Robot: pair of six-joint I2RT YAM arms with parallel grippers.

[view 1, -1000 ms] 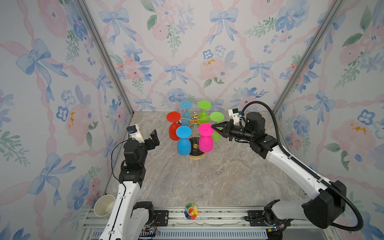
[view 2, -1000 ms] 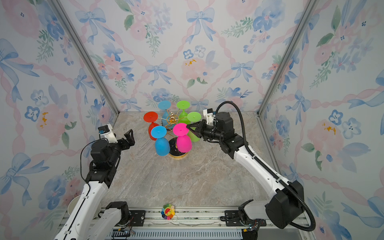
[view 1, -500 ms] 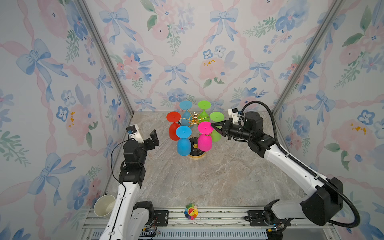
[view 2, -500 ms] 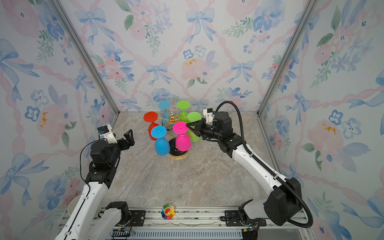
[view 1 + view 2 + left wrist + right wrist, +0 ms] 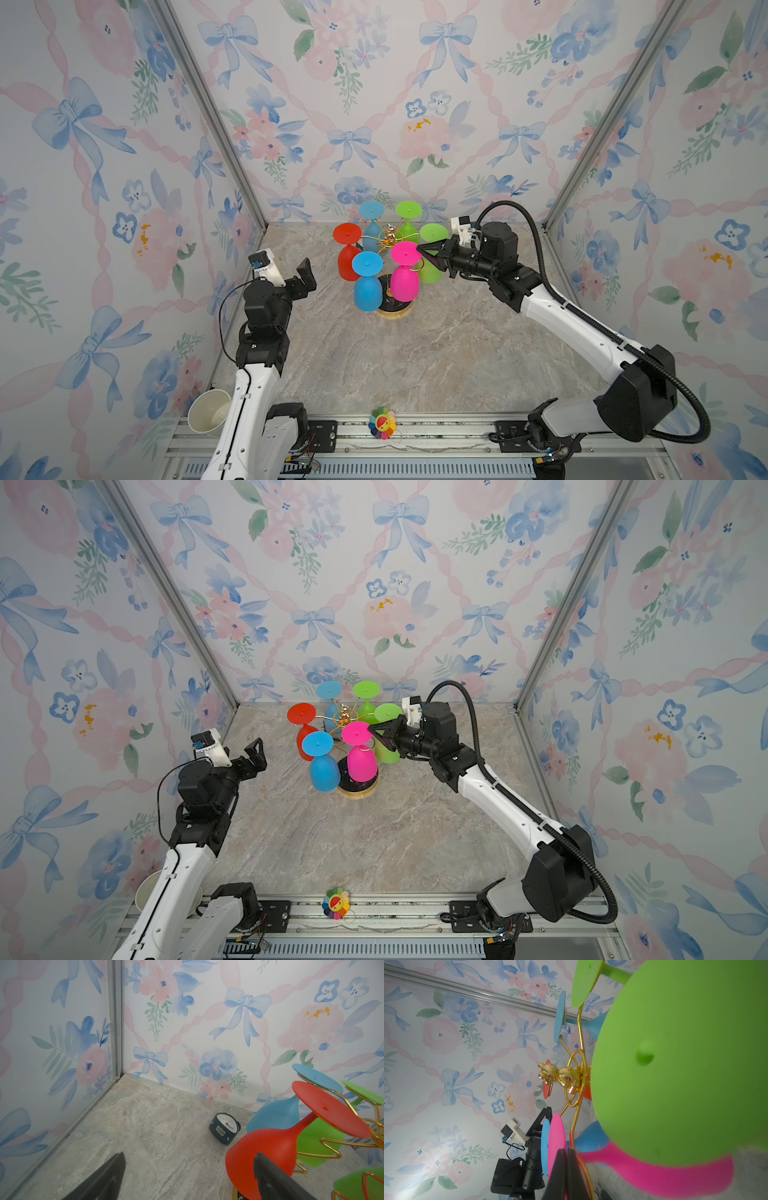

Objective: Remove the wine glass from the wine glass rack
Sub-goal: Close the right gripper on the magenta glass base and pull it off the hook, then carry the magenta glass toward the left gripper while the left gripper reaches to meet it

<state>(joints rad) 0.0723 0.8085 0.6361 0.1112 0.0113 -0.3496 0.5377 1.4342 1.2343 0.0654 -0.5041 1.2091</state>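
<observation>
A rainbow flower toy [image 5: 382, 422] sits on the front rail nearest the camera. A paper cup [image 5: 208, 411] lies at the near left corner, beside the left arm's base.

Farther in, over the marbled tabletop [image 5: 415, 365], the left gripper [image 5: 302, 277] hangs empty with its jaws spread wide. It is left of the rack and apart from it (its wrist camera looks past one dark finger [image 5: 104, 1178] toward the red glass).

The wine glass rack [image 5: 390, 241] stands at mid-table, its black gold-rimmed base [image 5: 395, 311] flat on the surface. Six glasses hang upside down from its gold loops:

- The blue wine glass [image 5: 367, 291] and the pink wine glass [image 5: 404, 282] are in front.
- The red wine glass [image 5: 347, 262] is on the left and the lime wine glass [image 5: 432, 266] on the right.
- The teal wine glass [image 5: 371, 212] and the green wine glass [image 5: 409, 210] are at the back.

The right gripper [image 5: 420, 249] reaches in from the right at the height of the glass feet, jaws pressed together. Its tip is at the rim of the pink glass's foot, between that glass and the lime one. Whether it actually touches cannot be told.

In the right wrist view the closed fingers [image 5: 562, 1172] lie along the pink foot's edge, with a gold wire loop just beside them. A gold bear figure [image 5: 556, 1076] tops the rack.

Beyond the rack, near the back wall, a small dark alarm clock [image 5: 225, 1127] rests on the table with its dial tipped upward.
</observation>
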